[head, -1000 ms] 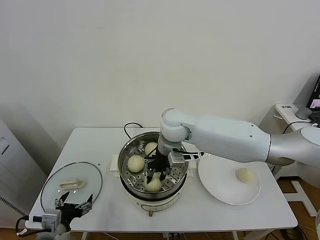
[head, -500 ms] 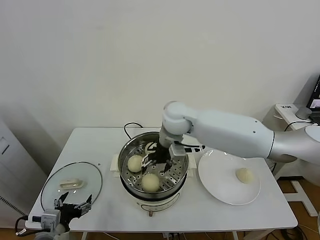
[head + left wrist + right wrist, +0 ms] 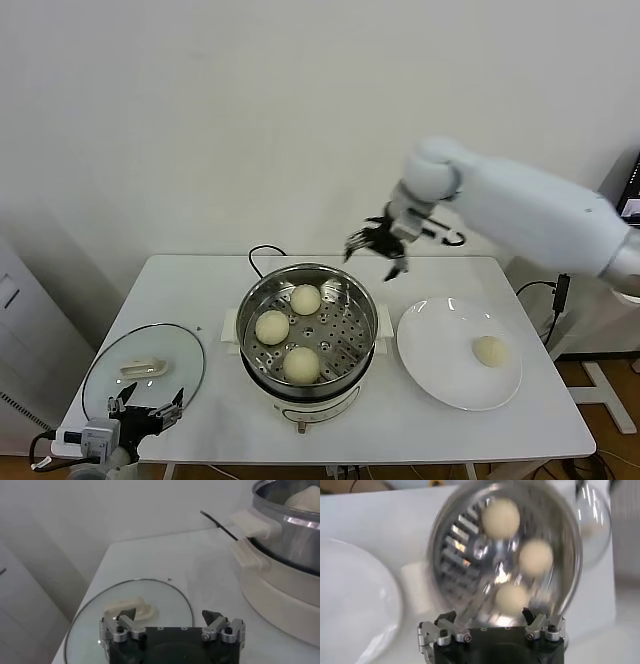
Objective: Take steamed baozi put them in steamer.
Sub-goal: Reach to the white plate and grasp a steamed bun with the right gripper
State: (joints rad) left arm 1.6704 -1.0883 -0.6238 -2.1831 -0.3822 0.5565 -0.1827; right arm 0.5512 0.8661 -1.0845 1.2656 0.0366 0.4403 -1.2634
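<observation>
Three steamed baozi (image 3: 286,330) sit in the steamer (image 3: 345,350) at centre frame; the empty, open right end effector (image 3: 377,243) hangs above, right of centre. One bun (image 3: 488,350) lies on the plate (image 3: 435,365). The left end effector (image 3: 147,413) is open, lower left.

My steamer (image 3: 308,335) sits upright at the middle of the table, a round shiny steel pot on a white base with side handles, its perforated floor open to view. Three of my steamed baozi (image 3: 301,364) rest inside it, smooth, round and cream-white, set apart in a loose triangle: one at the back, one on my left, one at the front. The fourth bun (image 3: 488,350) lies alone to my right, well apart from the pot.
</observation>
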